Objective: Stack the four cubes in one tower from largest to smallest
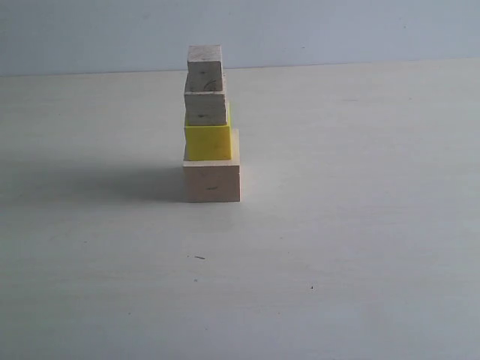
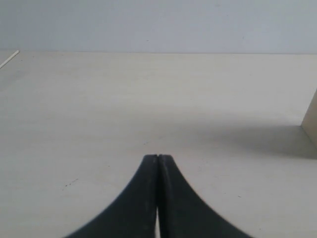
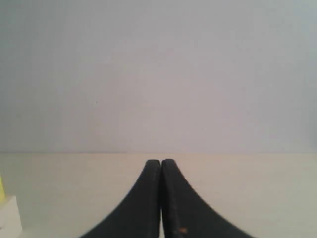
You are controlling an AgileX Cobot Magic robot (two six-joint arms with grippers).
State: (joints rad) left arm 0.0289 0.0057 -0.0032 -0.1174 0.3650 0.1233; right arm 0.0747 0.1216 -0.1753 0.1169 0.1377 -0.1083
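In the exterior view the tower stands mid-table: a big pale wood cube point(image 1: 211, 182) at the bottom, the bright yellow cube point(image 1: 208, 142) on it, a smaller pale cube point(image 1: 205, 107) above, and the smallest pale cube point(image 1: 205, 63) on top. No arm shows in that view. My left gripper point(image 2: 157, 157) is shut and empty over bare table, with an edge of the big pale cube point(image 2: 311, 121) at the frame's side. My right gripper point(image 3: 161, 161) is shut and empty too; a sliver of the yellow cube point(image 3: 1, 189) and the big cube point(image 3: 11, 215) shows at its frame edge.
The pale wooden table point(image 1: 360, 225) spreads around the tower, with a plain light wall point(image 1: 337, 30) behind it. The tower casts a shadow point(image 1: 90, 180) to the left.
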